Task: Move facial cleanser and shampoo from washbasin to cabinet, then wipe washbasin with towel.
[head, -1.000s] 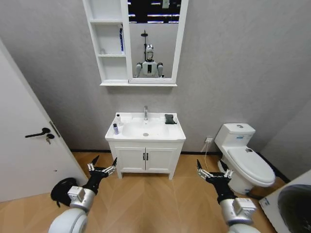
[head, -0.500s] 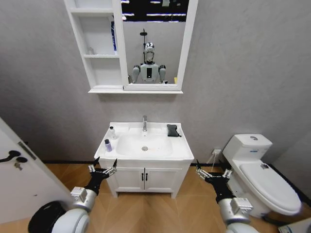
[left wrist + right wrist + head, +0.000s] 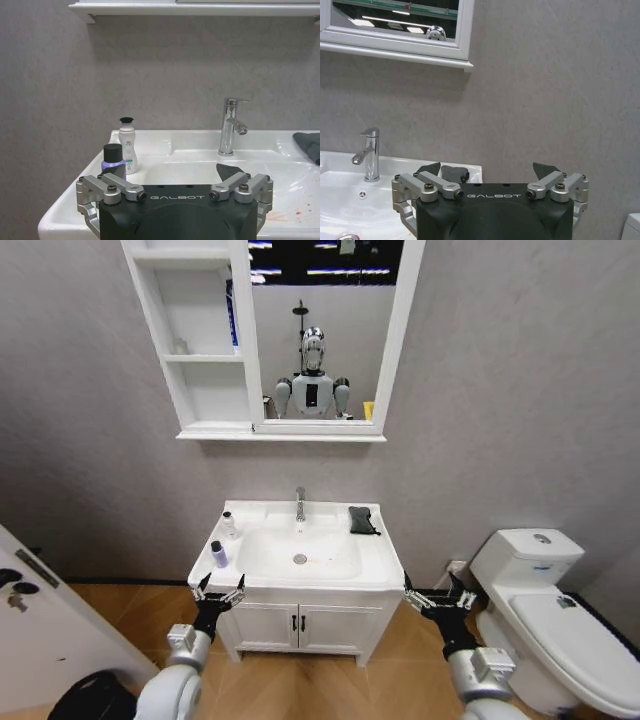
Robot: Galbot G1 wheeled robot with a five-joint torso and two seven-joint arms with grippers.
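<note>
At the left front corner of the washbasin (image 3: 385, 570), the left gripper (image 3: 218, 593) hangs above the rim, fingers spread, holding nothing. On the washbasin's left ledge: a purple bottle with a black cap (image 3: 218, 554) near the front, a white bottle with a black cap (image 3: 229, 525) just behind it, the two nearly touching, both upright. In the left wrist view the same pair stands just past the spread fingers, purple bottle (image 3: 113, 158) in front, white bottle (image 3: 127, 150) behind. Chrome faucet (image 3: 299, 503) at the back centre, oval bowl below it. Towel (image 3: 362, 520), black, lies crumpled on the back right ledge, right of the faucet, well apart from the bottles. Right gripper (image 3: 438, 600) hangs off the washbasin's right front corner, fingers spread, holding nothing; in the right wrist view the towel (image 3: 454, 173) shows between its fingertips, farther off on the ledge. Cabinet (image 3: 200, 360) on the wall above, shelves on the left, mirror (image 3: 320, 330) on the right; a blue item stands on an upper shelf against the mirror side. Toilet (image 3: 545, 615) at far right
</note>
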